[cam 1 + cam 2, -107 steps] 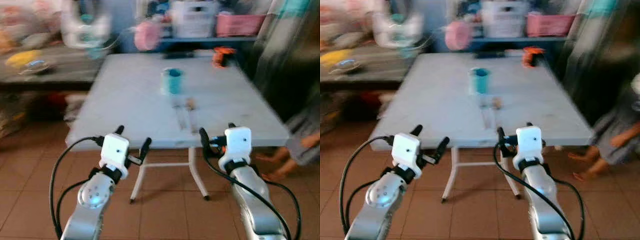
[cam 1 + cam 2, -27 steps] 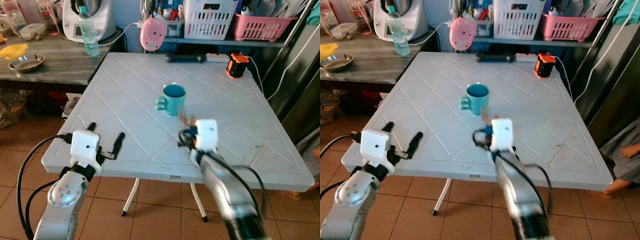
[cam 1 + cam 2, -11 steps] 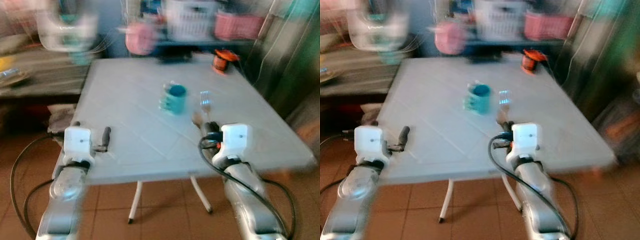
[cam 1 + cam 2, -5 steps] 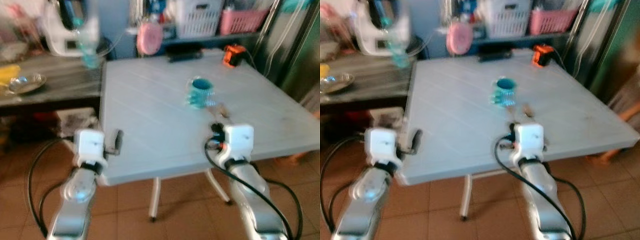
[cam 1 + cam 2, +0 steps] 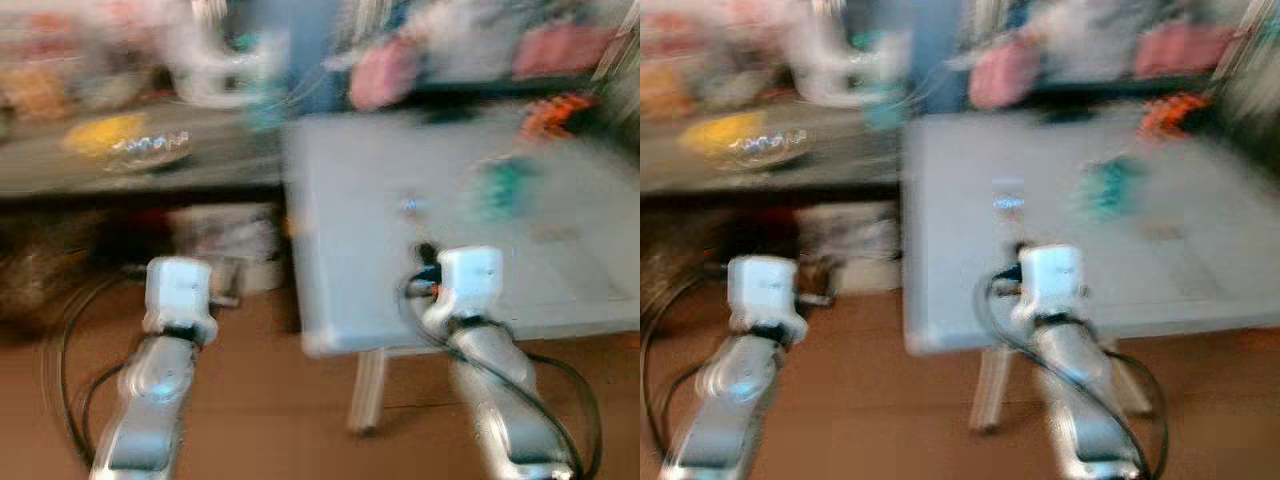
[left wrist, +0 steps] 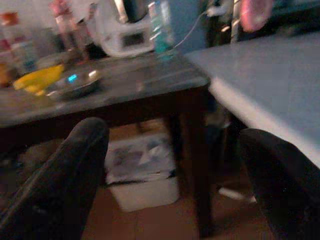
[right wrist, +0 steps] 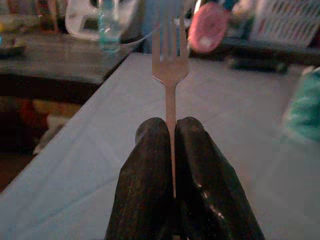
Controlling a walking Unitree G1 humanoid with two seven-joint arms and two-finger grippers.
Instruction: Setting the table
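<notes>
Metal fork [image 7: 170,60], one, clamped upright between closed right gripper [image 7: 173,131] fingers, tines above pale blue plastic table [image 7: 100,165]. One teal mug [image 5: 508,190] beyond. Left gripper [image 6: 170,145] spread wide, off table edge.

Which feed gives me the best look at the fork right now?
Right wrist view: the fork stands sharp, its handle pinched in the right end effector. Both eye views are motion-blurred, showing it as a faint glint above that end effector.

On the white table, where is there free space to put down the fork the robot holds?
The right hand grips the fork over the white table. The near part of the table, between its front edge and the teal mug, looks bare. The far edge is crowded: an orange object and a pink round thing. Blur hides small items.
</notes>
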